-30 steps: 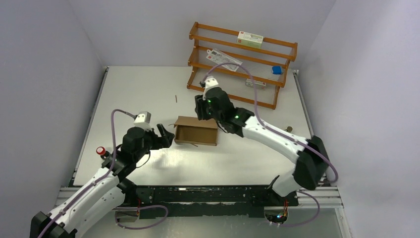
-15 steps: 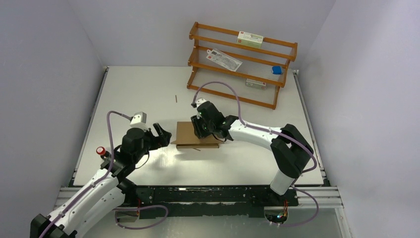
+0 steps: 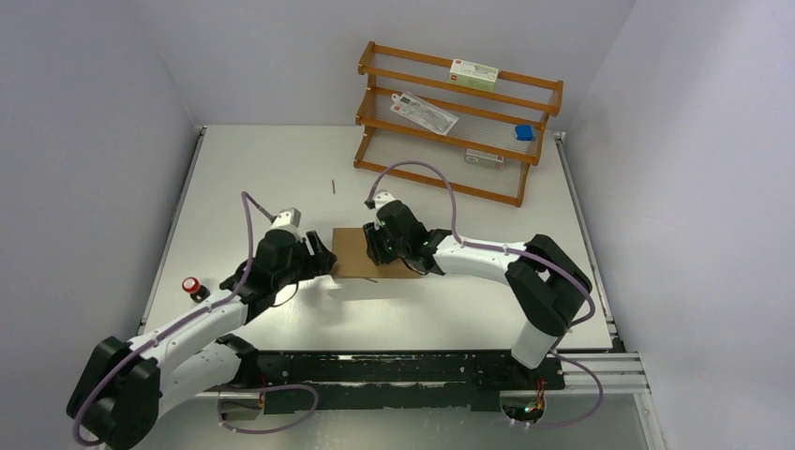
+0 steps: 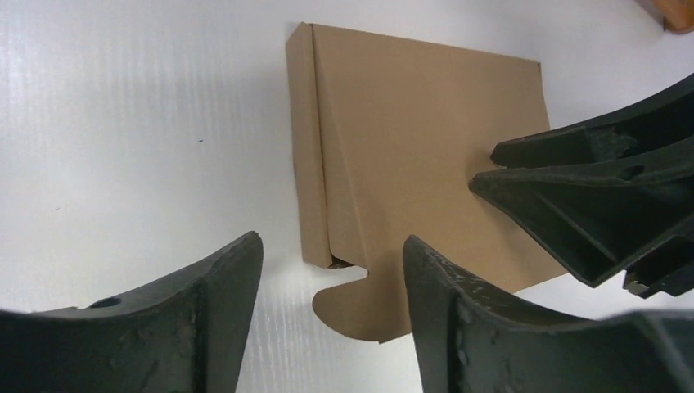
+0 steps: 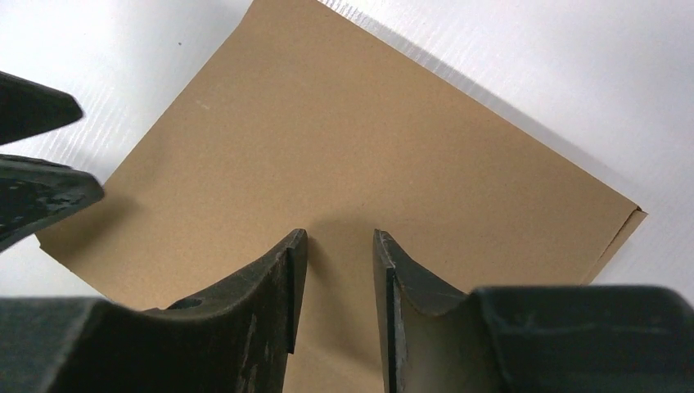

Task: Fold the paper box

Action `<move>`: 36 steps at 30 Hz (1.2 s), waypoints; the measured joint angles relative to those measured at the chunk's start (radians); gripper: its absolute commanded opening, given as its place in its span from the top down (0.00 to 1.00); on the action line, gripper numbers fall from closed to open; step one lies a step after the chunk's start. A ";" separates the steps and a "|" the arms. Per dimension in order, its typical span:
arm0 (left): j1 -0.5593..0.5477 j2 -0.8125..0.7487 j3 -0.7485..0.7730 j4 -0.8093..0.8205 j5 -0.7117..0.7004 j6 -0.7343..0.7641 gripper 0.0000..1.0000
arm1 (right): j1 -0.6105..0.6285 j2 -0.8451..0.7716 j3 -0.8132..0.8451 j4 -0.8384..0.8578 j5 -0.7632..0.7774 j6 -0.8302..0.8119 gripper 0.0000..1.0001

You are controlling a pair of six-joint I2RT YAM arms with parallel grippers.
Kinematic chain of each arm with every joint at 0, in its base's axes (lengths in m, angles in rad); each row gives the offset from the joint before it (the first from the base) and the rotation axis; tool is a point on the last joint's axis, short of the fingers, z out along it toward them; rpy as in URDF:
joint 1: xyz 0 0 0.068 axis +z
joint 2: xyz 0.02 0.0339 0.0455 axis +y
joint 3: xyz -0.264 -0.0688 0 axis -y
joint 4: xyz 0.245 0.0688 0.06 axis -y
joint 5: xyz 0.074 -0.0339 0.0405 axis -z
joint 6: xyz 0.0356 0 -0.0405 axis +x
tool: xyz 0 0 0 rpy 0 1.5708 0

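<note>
Brown paper box lies flat, its middle hidden from above.
Jaws: left gripper wide, empty; right gripper narrowly parted, contact unclear.

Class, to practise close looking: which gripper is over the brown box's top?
The right gripper, over the paper box; the left gripper stands open at its edge.

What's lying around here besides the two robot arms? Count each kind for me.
Brown cardboard box: 1
Wooden rack: 1
On the rack: 4 (white carton, flat packet, blue block, pale packet)
Red-capped thing: 1
Thin sticks: 2
Total: 9
</note>
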 measured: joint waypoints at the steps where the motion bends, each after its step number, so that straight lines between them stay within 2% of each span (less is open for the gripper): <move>1: 0.000 0.021 0.000 0.016 0.010 0.000 0.41 | 0.000 -0.002 -0.005 0.008 0.000 0.000 0.61; 6: 0.001 0.106 0.000 0.072 0.064 -0.003 0.63 | 0.000 -0.008 -0.028 0.047 0.002 0.007 0.61; 9: 0.001 0.121 0.000 0.104 0.082 -0.007 0.81 | 0.000 -0.008 -0.042 0.072 0.003 0.014 0.62; 11: 0.000 0.126 0.000 0.127 0.094 -0.008 0.83 | 0.000 -0.008 -0.046 0.082 0.004 0.017 0.61; 16: 0.008 0.140 -0.013 0.172 0.124 -0.020 0.79 | 0.000 -0.008 -0.050 0.095 0.004 0.023 0.62; 23: 0.011 0.200 -0.035 0.206 0.194 -0.067 0.65 | -0.005 0.002 -0.051 0.098 -0.005 0.039 0.62; 27: 0.011 0.206 -0.047 0.230 0.226 -0.105 0.63 | -0.005 0.006 -0.051 0.110 -0.024 0.050 0.62; 30: 0.011 0.199 -0.046 0.218 0.218 -0.103 0.61 | -0.003 0.007 -0.053 0.116 -0.032 0.057 0.62; 36: 0.011 0.092 -0.032 0.092 0.121 -0.047 0.46 | -0.002 -0.024 -0.060 0.083 -0.018 0.058 0.61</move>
